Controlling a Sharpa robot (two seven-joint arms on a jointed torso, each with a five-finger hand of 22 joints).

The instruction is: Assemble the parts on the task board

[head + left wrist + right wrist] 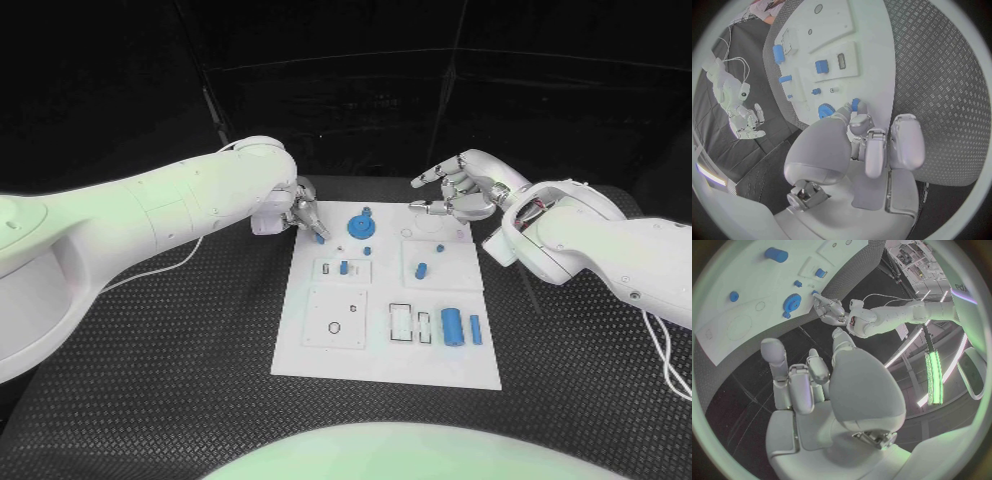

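The white task board (387,345) lies in the middle of the table. At its far left edge my left hand (297,214) pinches a small blue part (319,238) between its fingertips. The left wrist view shows that blue part (856,104) at the tips of the curled left hand (870,145), close to the blue gear (826,110). The gear (362,224) stands at the board's far middle. My right hand (459,188) hovers over the far right corner with its fingers apart and nothing in it. In the right wrist view, the left hand is at the board (748,320).
More blue parts are on the board: two small pegs (369,250) (421,269) mid-board, and a cylinder (454,325) and a bar (475,329) near the right edge. A cable (159,268) runs over the black ribbed table on the left.
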